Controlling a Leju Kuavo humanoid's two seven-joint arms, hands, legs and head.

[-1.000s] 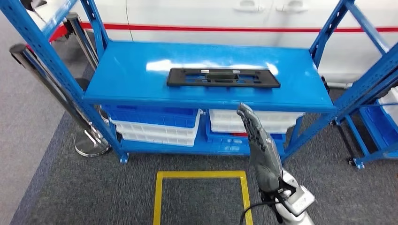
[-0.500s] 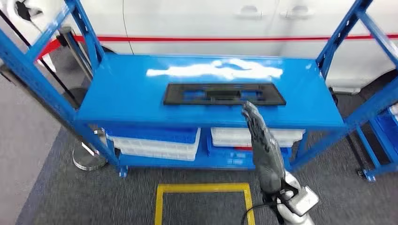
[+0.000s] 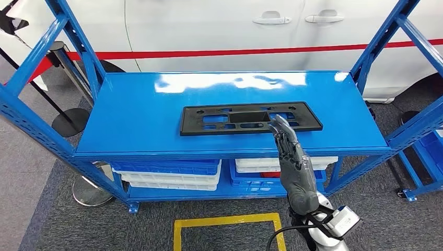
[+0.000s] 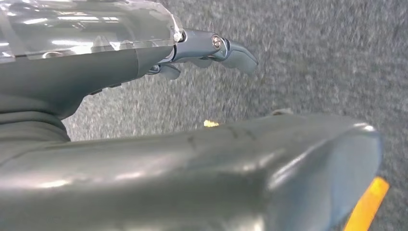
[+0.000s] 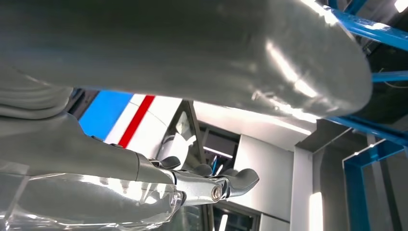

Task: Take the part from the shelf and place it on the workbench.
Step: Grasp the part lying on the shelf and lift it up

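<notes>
Below, white bins (image 3: pixel 172 177) sit under the part's (image 3: pixel 249 117) shelf (image 3: pixel 130 115).

A flat black plastic part (image 3: pixel 251 118) with cut-out slots on a glossy blue metal shelf (image 3: pixel 130 120); white and blue plastic bins (image 3: pixel 172 175) beneath; a white car (image 3: pixel 209 26) striped red behind; grey speckled carpet (image 3: pixel 78 225) marked with a yellow taped square (image 3: pixel 225 220); the dark grey right hand (image 3: pixel 292 162).

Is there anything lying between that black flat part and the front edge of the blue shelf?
No. In the head view, bare blue shelf top runs from the black part to the front edge; the right hand reaches over it.
</notes>
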